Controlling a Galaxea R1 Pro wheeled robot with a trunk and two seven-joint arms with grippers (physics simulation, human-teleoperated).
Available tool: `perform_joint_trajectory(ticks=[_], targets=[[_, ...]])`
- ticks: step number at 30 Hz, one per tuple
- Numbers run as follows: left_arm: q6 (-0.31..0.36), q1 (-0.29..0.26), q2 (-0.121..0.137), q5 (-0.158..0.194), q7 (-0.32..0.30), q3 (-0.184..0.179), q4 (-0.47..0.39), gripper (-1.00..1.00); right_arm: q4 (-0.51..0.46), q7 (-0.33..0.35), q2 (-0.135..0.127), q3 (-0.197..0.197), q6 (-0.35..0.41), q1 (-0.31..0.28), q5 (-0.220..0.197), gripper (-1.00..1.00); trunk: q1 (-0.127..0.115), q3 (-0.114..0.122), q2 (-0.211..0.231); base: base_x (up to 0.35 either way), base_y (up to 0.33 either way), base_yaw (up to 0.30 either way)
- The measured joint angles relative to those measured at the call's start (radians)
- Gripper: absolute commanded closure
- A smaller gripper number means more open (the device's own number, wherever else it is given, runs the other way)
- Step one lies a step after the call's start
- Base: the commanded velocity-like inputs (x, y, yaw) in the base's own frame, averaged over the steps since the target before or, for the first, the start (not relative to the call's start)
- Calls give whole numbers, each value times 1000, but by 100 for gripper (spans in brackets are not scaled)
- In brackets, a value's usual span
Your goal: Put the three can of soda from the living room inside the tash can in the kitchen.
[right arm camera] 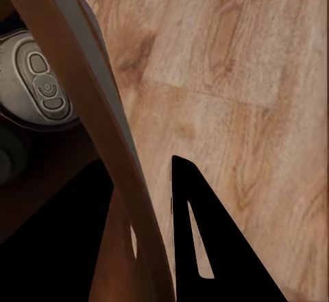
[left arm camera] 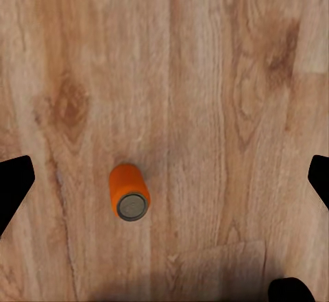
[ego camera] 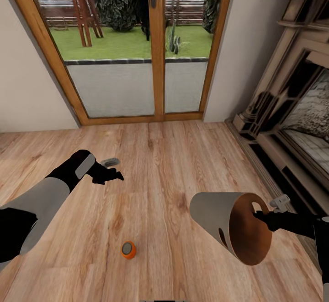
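Observation:
One can of soda (ego camera: pixel 128 250) stands upright on the wood-plank floor, orange with a grey top. The left wrist view looks straight down on this can (left arm camera: pixel 129 193). My left gripper (ego camera: pixel 114 168) hovers open over the floor beyond the can, its dark fingertips (left arm camera: pixel 14 187) spread wide with nothing between them. My right gripper (ego camera: pixel 261 213) is shut on the rim of the tash can (ego camera: pixel 226 226), held tilted with its brown inside facing me. Inside the tash can (right arm camera: pixel 96 103), the right wrist view shows the silver top of another can of soda (right arm camera: pixel 41 86).
Wood-framed glass doors (ego camera: pixel 157 45) close the far wall, with a garden behind. A carved beige fireplace (ego camera: pixel 292 110) runs along the right side. Pale walls flank the doors. Open plank floor (ego camera: pixel 173 164) lies between my arms and the doors.

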Motion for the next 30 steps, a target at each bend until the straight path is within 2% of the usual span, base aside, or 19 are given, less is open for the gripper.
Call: perform_joint_trajectory(ticks=[6,10,12,16,30], targets=[[0,0,0,-1,11,0,1,-100,0,0,-1,-1,0,0,0,100,0,0,0,33,-4,0],[0,0,-1,-1,60,3,1,-100,0,0,0,-1,0,0,-1,100,0,0,0,6,-1,0],[0,0,-1,0,91,5,1,-100,0,0,0,-1,0,0,-1,100,8,-6,-14,2,0,0],[0,0,-2,1,107,5,1,-100,-1,0,1,-1,1,0,-1,100,23,-19,-42,0,0,0],[0,8,-3,2,114,5,2,-100,-13,6,1,-1,3,0,-2,100,77,-63,-140,0,0,0]])
